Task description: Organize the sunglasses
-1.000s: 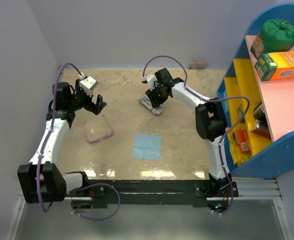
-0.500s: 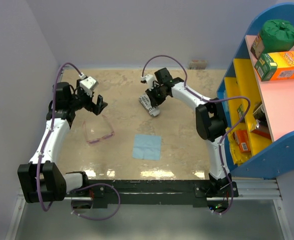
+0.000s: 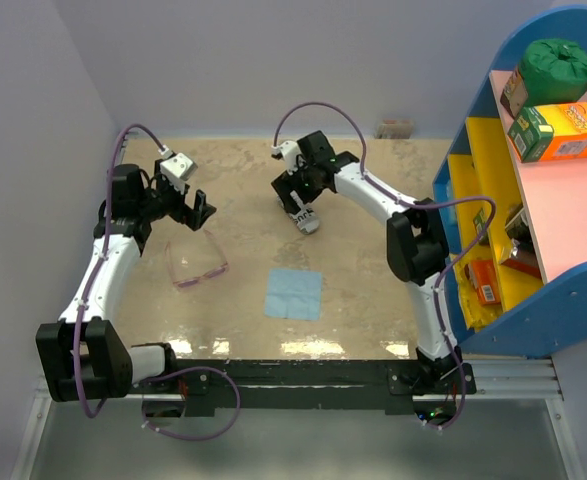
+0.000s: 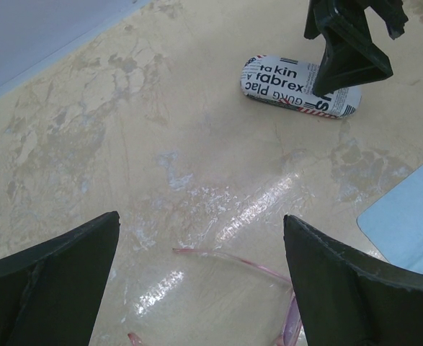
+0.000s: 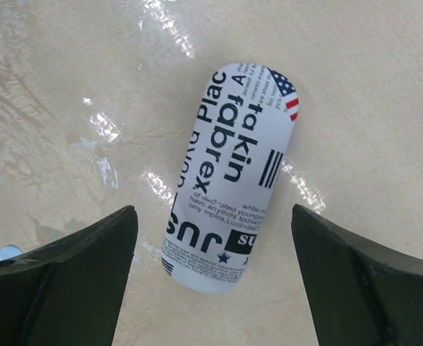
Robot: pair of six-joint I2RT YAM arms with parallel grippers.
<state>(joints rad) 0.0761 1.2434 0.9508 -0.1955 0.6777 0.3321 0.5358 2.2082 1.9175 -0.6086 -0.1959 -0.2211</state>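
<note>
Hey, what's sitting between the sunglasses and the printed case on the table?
Nothing: only bare tabletop separates the sunglasses from the case. The left wrist view shows it best. The blue cloth lies off to the side.

Bright, even light is falling from overhead. Glare is streaking the glossy table (image 4: 67, 144), and every view is looking sharp.

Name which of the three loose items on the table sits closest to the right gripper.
The flag-print case, lying directly beneath the open right gripper. The sunglasses are over by the left gripper; the blue cloth lies farther off, toward the front.
</note>
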